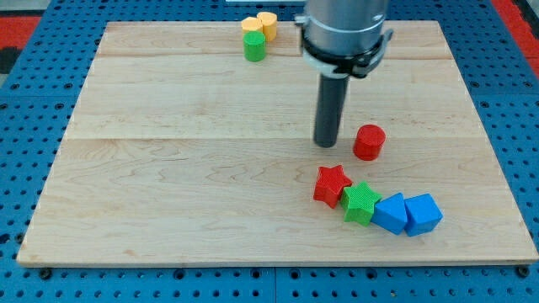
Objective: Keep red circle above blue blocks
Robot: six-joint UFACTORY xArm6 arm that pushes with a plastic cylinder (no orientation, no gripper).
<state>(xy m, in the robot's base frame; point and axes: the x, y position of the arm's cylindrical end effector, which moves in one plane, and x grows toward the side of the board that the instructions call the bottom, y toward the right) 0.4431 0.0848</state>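
The red circle (369,141) is a short red cylinder standing right of the board's middle. Two blue blocks lie below it near the view's bottom right: one blue block (390,213) and a blue cube (423,214), touching side by side. The red circle stands above them, apart from them. My tip (327,144) rests on the board just left of the red circle, with a small gap between them. The rod rises to the arm's dark collar at the view's top.
A red star (332,184) and a green star (361,203) lie in a row with the blue blocks, left of them. A green cylinder (254,46), a yellow block (252,24) and a yellow cylinder (268,23) cluster at the board's top edge.
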